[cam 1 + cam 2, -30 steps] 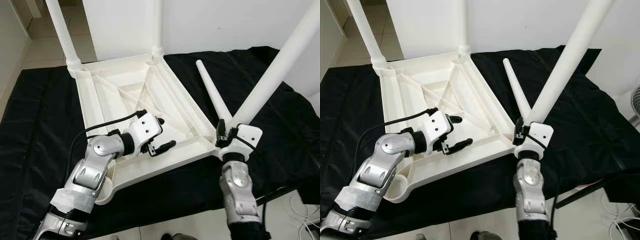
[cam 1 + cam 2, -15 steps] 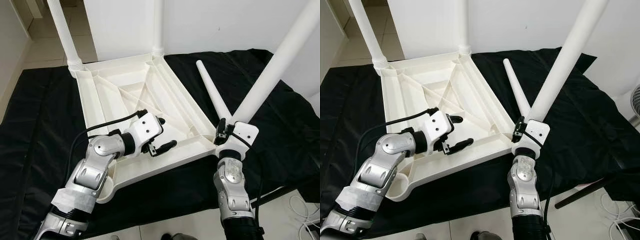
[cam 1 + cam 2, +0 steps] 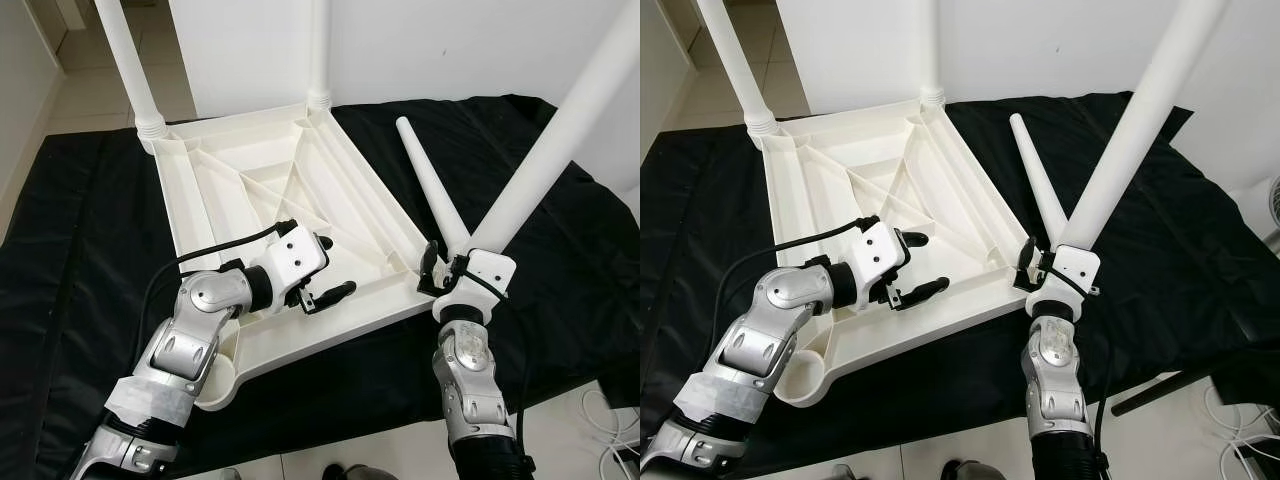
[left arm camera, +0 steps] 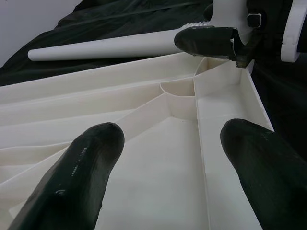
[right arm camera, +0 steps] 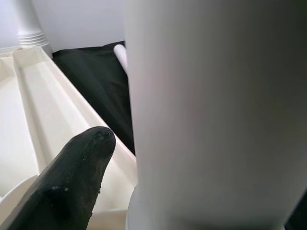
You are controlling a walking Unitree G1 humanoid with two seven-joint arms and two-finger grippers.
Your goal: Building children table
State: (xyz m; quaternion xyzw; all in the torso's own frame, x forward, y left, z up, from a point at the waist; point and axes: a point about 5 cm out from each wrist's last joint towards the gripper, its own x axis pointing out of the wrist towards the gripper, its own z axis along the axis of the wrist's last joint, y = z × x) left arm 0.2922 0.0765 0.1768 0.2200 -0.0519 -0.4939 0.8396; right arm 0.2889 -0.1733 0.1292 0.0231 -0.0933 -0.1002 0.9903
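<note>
Table top: white plastic, lying upside down on the black cloth, ribs facing up, filling the cloth's left and middle.
Fitted legs: two stand upright in the far corner sockets, one at the far left, one at the far right.
Leaning leg: its base sits at the near right corner socket, and the shaft leans up and away to the right, not upright.
Spare leg: lies on the cloth just beside the top's right edge, tip pointing away.
Empty socket: near left corner, round and open.
Right gripper: against the leaning leg at its lower end, not closed around it, one finger seen beside the shaft with a gap.
Left gripper: spread wide, gripping nothing, over the ribs near the top's near edge; one finger looks close to the plastic, contact unclear.
Step in hand: seating the third leg, by my reading.
Doing it well: bring the shaft upright over the socket before pushing or twisting; entering at a lean risks jamming or prying the corner up.
Left arm's part: pressing down on the ribs would likely stop the top sliding on the cloth.
Watch: the spare leg is close and could roll if nudged.
</note>
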